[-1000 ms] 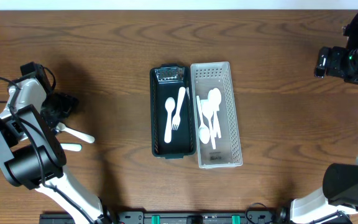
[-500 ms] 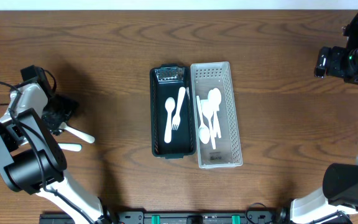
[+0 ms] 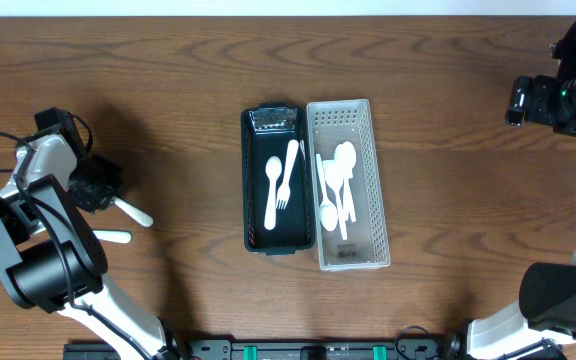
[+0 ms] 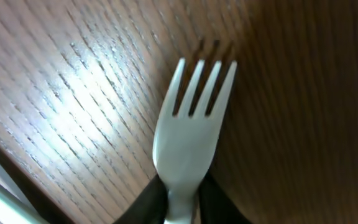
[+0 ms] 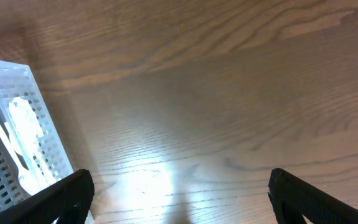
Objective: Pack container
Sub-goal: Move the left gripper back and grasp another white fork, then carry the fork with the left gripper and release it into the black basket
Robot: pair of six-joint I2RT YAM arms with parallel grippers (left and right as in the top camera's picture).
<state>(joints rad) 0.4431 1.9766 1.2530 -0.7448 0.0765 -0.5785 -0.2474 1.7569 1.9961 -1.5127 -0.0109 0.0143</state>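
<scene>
My left gripper (image 3: 100, 188) is at the table's left edge, shut on a white plastic fork (image 4: 191, 130). The dark fingers (image 4: 146, 200) pinch its neck, and the tines point away over the wood. From overhead the fork's handle (image 3: 133, 212) sticks out to the lower right of the gripper. A black container (image 3: 256, 180) in the middle holds a white fork and a spoon. Touching its right side, a white perforated basket (image 3: 373, 190) holds several white spoons. My right gripper (image 3: 524, 101) hangs open at the far right, nothing between its fingers (image 5: 48, 199).
Another white utensil (image 3: 114, 237) lies on the table just below the left gripper, partly under the arm. A corner of the white basket (image 5: 11, 143) shows at the left of the right wrist view. A cable runs off the left edge.
The left gripper has gone from open to shut on the fork's neck, shifting slightly on the table. The right arm has not moved.
</scene>
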